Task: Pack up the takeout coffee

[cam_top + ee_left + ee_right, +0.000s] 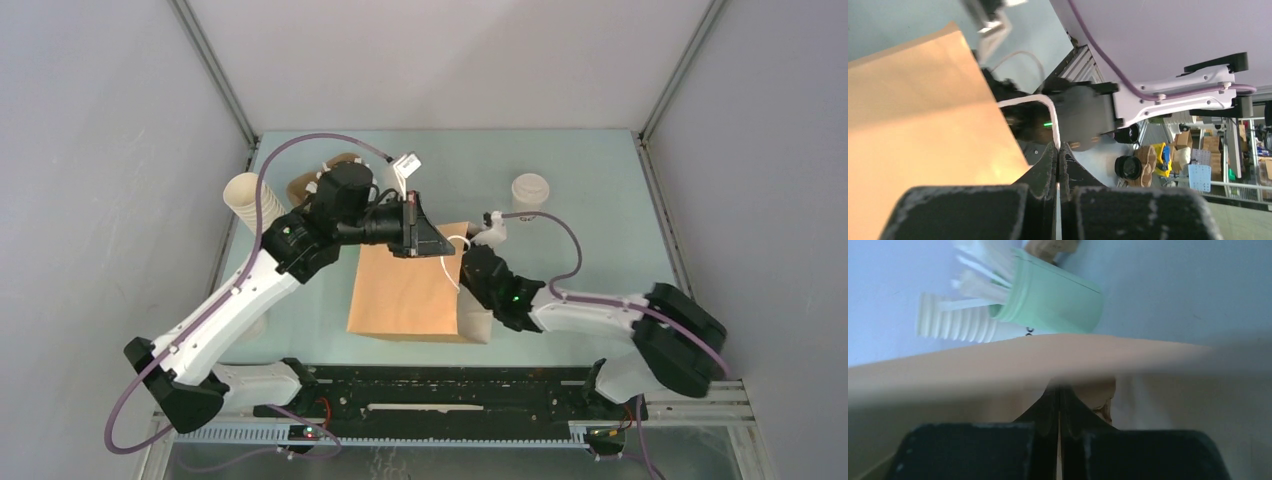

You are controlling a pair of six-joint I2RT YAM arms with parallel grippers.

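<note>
- Brown paper dominates the middle of the scene: a paper bag (400, 295) is laid flat on the pale green table (590, 240), between the two arms.
- At the bag's far edge, the left gripper (440, 243) is seen with its jaws pressed together, and a white handle (1054, 120) of the bag is pinched between them; the loop is seen rising out of the fingertips in the left wrist view.
- At the bag's right edge, the right gripper (470, 262) is lowered, jaws drawn fully together.
- From the right wrist view, its fingertips (1050, 407) are lost against the blurred brown paper, so whether any paper is caught between them cannot be told.
- The takeout coffee (530, 190) is found upright at the far right of the table, capped by its white lid (530, 183), well apart from the bag and touched by neither gripper.
- A stack of cream cups (245, 200) is spotted lying tilted at the far left, by the wall.
- Beyond the bag, a green cup (1053, 295) of white sticks (973, 275) is picked up by the right wrist camera, just beside that stack.
</note>
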